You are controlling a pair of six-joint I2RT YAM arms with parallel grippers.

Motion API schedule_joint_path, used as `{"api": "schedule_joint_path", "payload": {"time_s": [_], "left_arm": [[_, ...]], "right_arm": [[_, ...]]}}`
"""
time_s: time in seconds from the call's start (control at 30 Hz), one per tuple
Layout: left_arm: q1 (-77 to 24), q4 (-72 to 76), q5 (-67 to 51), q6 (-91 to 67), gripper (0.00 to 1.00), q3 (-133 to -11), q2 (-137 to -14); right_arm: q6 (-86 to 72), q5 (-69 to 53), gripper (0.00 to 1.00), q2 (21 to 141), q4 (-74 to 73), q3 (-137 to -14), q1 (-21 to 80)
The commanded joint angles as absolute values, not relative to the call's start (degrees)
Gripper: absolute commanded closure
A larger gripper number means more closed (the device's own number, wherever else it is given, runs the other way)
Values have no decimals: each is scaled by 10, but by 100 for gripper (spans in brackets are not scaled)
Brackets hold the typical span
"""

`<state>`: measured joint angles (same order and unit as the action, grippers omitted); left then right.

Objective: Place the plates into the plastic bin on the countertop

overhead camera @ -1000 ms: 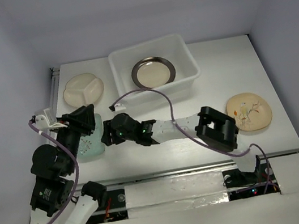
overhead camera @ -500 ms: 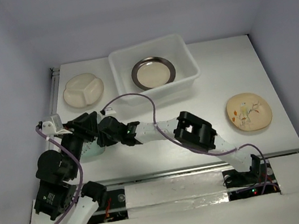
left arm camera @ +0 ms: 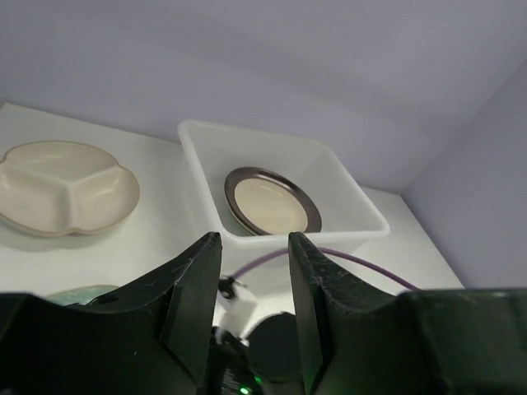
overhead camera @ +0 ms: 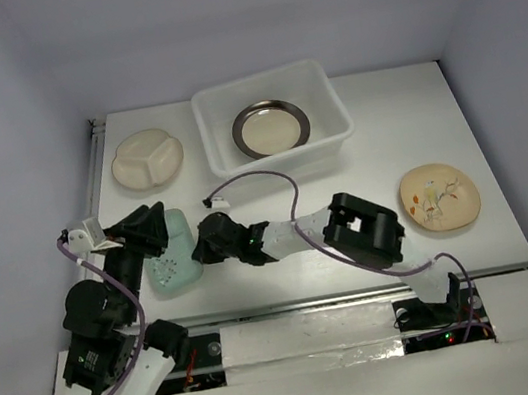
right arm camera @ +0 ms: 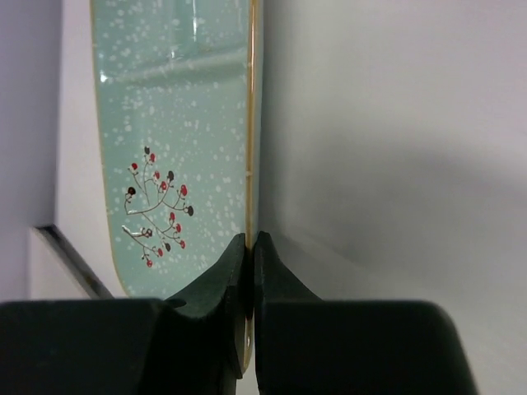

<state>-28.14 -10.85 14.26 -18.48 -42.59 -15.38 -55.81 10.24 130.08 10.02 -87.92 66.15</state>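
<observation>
Mint-green plate pinched by its rim at the near left, with the carry to the bin not yet made.
We judge the step in hand to be the pickup of the small mint plate [overhead camera: 168, 261]. The right end effector [right arm camera: 249, 255] is closed on the plate's right edge, its fingers pressed together over the rim. The left end effector [left arm camera: 254, 247] hovers at the plate's far-left side, fingers spread with nothing between them. The plate sits well apart from the plastic bin [overhead camera: 333, 103] at the far middle, which already holds the dark-rimmed metallic plate [overhead camera: 271, 127]. Next, we think, comes a lift off the surface [overhead camera: 412, 112], then a carry far and right over the bin's near wall. The thin rim grip calls for a slow, level move.
</observation>
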Motion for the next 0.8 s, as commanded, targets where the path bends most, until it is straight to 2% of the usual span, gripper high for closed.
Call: {"api": "schedule_joint_path", "payload": {"time_s": [0.0,0.23,0.47,0.63,0.77], "left_arm": [[-277,-69,171,-184,64,-423,-131],[-272,-69,205,-196,59,-417,-92],[-272,-73,192,-201,59,-415,-105],[-272,-81,183,-199,58,-410,-116],[-272,-83,168,-195,58,-410,-134]], "right_arm": [[-518,163,100,1179,189,-826,673],[-474,249,100,968,200,-694,673],[-447,248,100,819,178,-628,599],[-432,191,100,802,149,-645,467],[-415,162,100,850,115,-706,397]]}}
